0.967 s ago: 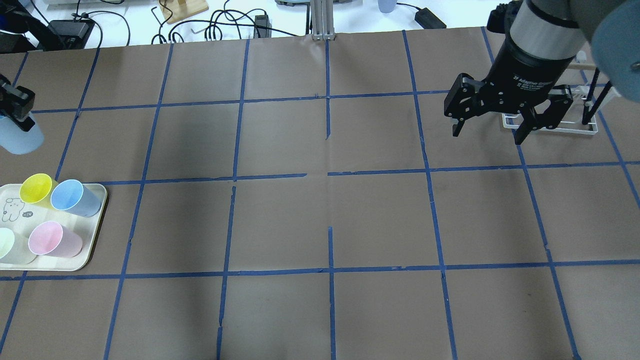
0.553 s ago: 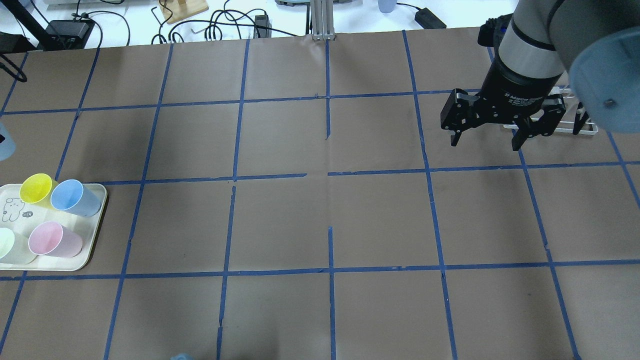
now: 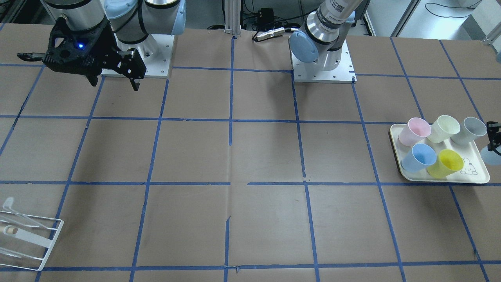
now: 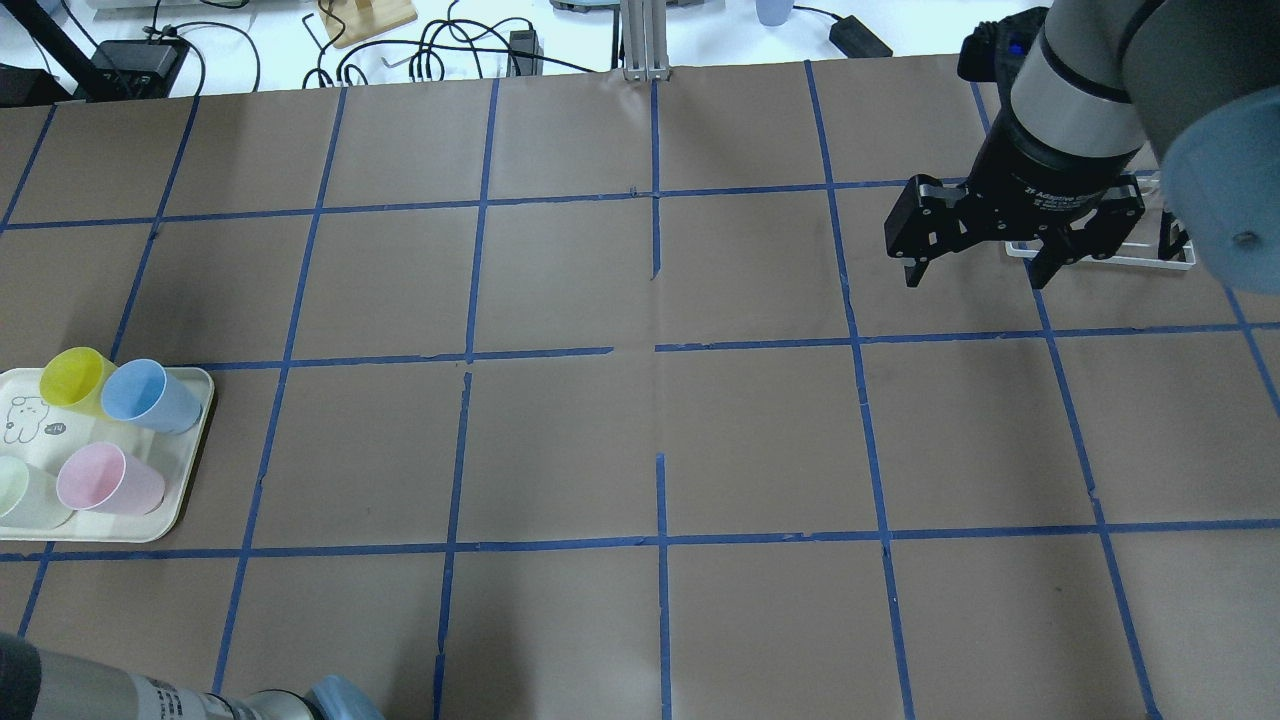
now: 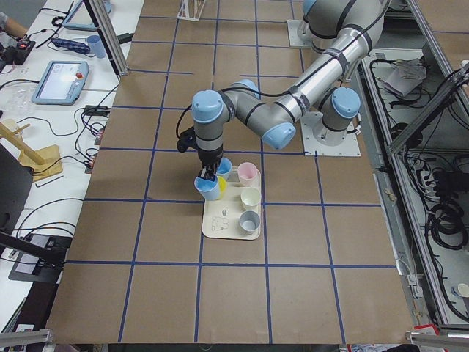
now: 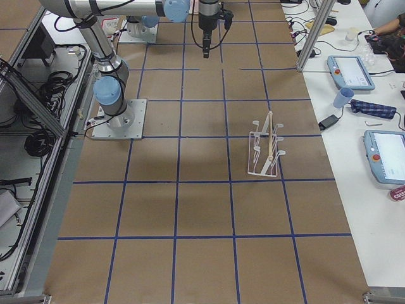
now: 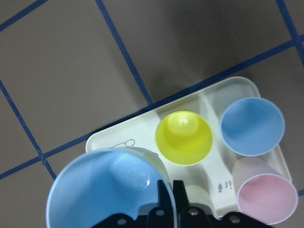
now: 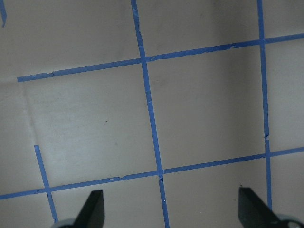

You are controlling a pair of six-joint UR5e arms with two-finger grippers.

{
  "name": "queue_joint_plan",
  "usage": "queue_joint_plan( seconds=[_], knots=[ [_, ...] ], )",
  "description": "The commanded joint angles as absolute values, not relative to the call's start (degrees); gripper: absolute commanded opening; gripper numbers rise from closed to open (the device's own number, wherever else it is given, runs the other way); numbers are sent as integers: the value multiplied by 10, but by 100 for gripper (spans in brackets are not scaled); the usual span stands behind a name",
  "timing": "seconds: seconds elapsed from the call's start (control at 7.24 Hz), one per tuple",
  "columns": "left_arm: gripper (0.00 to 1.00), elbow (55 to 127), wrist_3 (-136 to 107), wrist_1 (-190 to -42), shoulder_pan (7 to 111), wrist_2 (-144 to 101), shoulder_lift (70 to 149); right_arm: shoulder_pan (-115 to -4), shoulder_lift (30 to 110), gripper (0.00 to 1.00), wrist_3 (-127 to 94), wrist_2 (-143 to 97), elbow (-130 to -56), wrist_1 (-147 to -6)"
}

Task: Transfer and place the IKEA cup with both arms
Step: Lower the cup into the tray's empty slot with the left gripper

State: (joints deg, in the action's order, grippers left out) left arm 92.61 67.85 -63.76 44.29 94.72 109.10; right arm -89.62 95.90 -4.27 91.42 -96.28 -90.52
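Pinching the cup (image 7: pixel 107 190) by its rim, our left gripper (image 7: pixel 170 194) holds it up in the air. We see the cup hang over one end of the tray (image 7: pixel 118 140), just beside the yellow cup (image 7: pixel 184 137). Four more cups stand on the tray — a deeper blue cup (image 7: pixel 251 126), a pink cup (image 7: pixel 266 197), a pale cup (image 3: pixel 443 128) and a grey cup (image 3: pixel 469 130). Our right gripper (image 4: pixel 972 280) is well apart from all this, up over the other side of the table (image 4: pixel 640 430) — its fingers are spread wide. We also see a white rack (image 6: pixel 266 149) standing on that side of the table, away from the right gripper.
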Motion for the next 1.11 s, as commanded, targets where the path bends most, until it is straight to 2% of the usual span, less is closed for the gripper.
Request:
queue_joint_plan(
  seconds=[0.0,0.14,0.41,0.55,0.97],
  knots=[
    [0,928,679,-614,433,945,1144,-896,961,100,-38,912,-964,-911],
    [0,928,679,-619,432,947,1155,-896,960,100,-37,913,-964,-911],
    [10,928,678,-622,417,947,1176,-896,956,100,-37,913,-964,-905],
    [99,928,678,-625,416,947,1178,-896,957,100,-37,914,-964,-905],
    [100,919,682,-674,416,955,1164,-896,959,100,-38,915,-965,-904]
  ],
)
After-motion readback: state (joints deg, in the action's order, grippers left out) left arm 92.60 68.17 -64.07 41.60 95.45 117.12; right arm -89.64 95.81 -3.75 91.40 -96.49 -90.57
